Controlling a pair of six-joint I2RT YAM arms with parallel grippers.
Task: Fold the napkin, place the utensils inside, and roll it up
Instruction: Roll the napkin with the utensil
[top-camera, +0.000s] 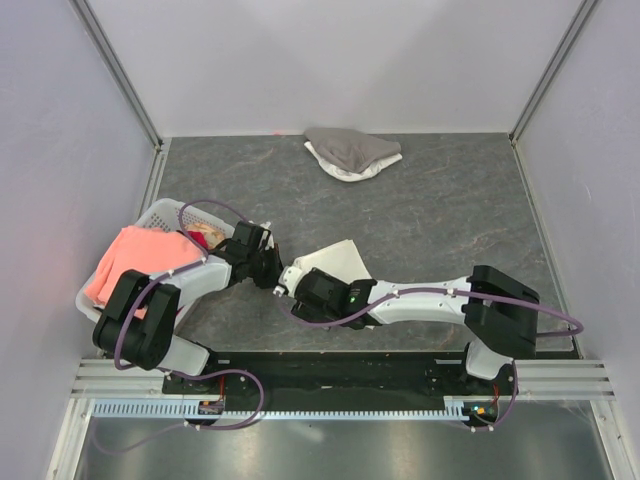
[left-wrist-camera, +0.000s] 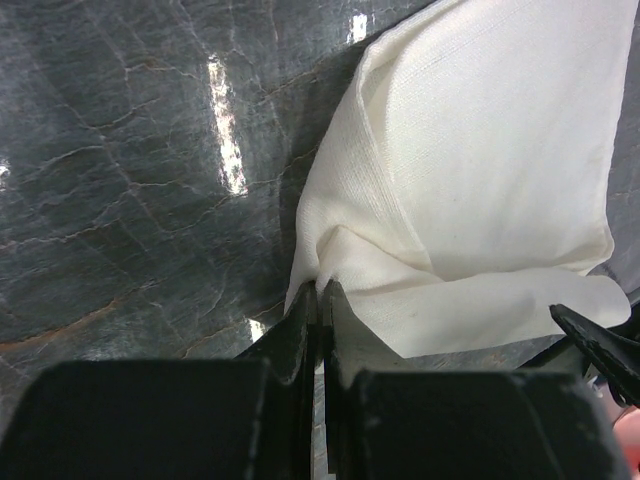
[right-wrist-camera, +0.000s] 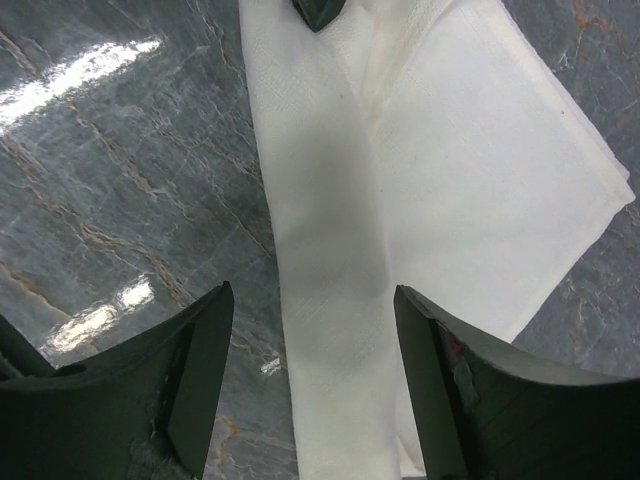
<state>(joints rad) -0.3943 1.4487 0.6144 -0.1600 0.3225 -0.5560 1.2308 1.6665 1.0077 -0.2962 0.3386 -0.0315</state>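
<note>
The cream-white napkin (top-camera: 340, 258) lies partly folded on the dark table, near the middle front. My left gripper (top-camera: 277, 272) is shut on the napkin's left corner (left-wrist-camera: 330, 262), its fingers pinched together on a bunch of cloth. My right gripper (top-camera: 305, 288) is open, its fingers (right-wrist-camera: 205, 340) straddling a folded strip of the napkin (right-wrist-camera: 330, 250) just above it, not touching. The left gripper's tip shows at the top of the right wrist view (right-wrist-camera: 318, 12). No utensils show in any view.
A white basket (top-camera: 165, 215) at the left holds a salmon-pink cloth (top-camera: 135, 262) and other items. A grey-and-white cloth heap (top-camera: 352, 152) lies at the table's far edge. Grey walls enclose the table on three sides.
</note>
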